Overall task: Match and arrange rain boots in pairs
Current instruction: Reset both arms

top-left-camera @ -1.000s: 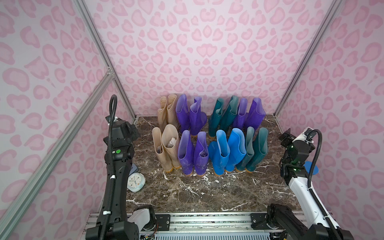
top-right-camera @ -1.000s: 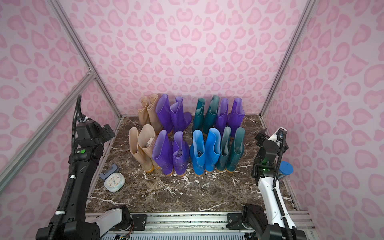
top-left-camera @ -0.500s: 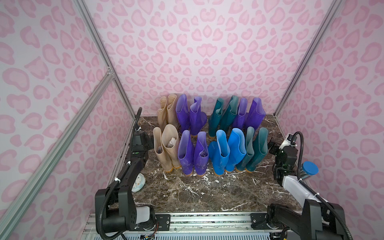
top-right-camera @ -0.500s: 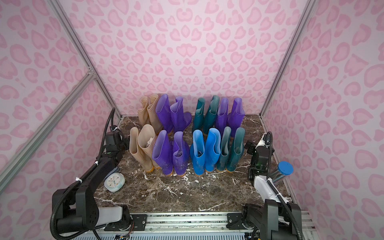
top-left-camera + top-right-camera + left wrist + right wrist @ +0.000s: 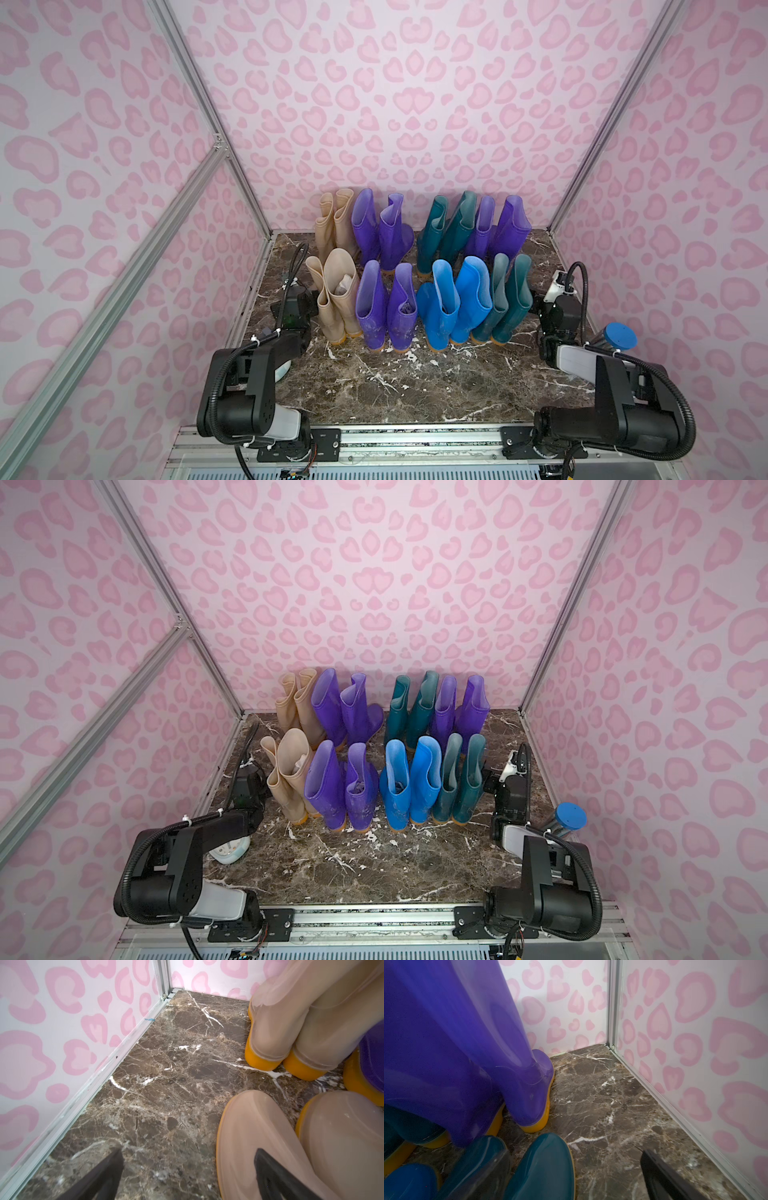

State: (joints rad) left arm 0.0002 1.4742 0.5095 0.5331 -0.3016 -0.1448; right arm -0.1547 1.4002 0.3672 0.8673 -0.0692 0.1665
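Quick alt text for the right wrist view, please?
Purple boots with orange soles stand on the marble table, teal boot toes nearest the camera. One black finger hangs over bare marble by the pink-patterned wall, touching nothing.

My fingers (image 5: 276, 1176) are black. The beige boots (image 5: 328, 316), glossy purple boots (image 5: 370, 311), bright blue boots (image 5: 469, 291) and dark teal boots (image 5: 515, 291) all carry orange-yellow soles (image 5: 259, 1061). The bench (image 5: 395, 386) is dark brown marble veined with white. The walls (image 5: 415, 104) are pale pink, patterned with darker pink leopard-like heart spots. The alarm clock (image 5: 232, 850) is whitish.
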